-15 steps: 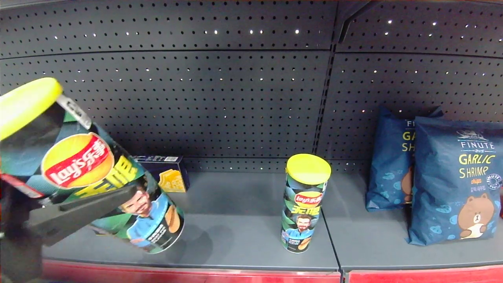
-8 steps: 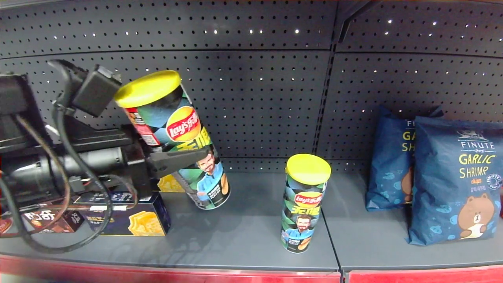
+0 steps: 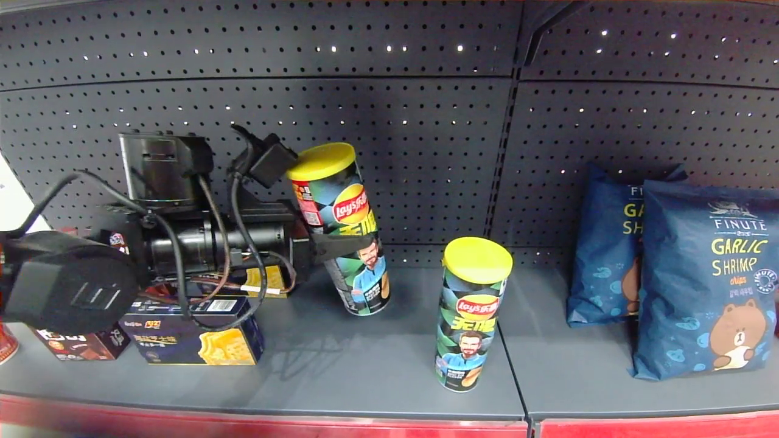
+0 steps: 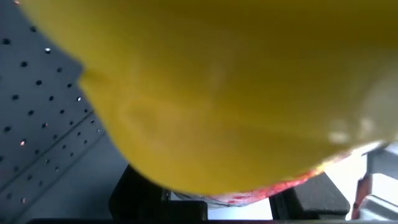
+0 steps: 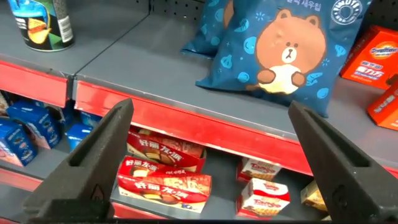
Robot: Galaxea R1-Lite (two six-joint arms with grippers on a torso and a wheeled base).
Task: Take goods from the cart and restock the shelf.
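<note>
The left end effector [image 3: 328, 246] is gripping a tilted chip can [image 3: 338, 201]; released askew, it risks toppling into the standing can [image 3: 471, 316]. The right end effector [image 5: 210, 107] is hanging spread wide.

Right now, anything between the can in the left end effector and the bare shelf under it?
Nothing visible. The held can, tilted in the left end effector, has its base just over or on bare shelf; contact can't be told. The standing can is apart to its right and nearer the front, the box to its left.
</note>
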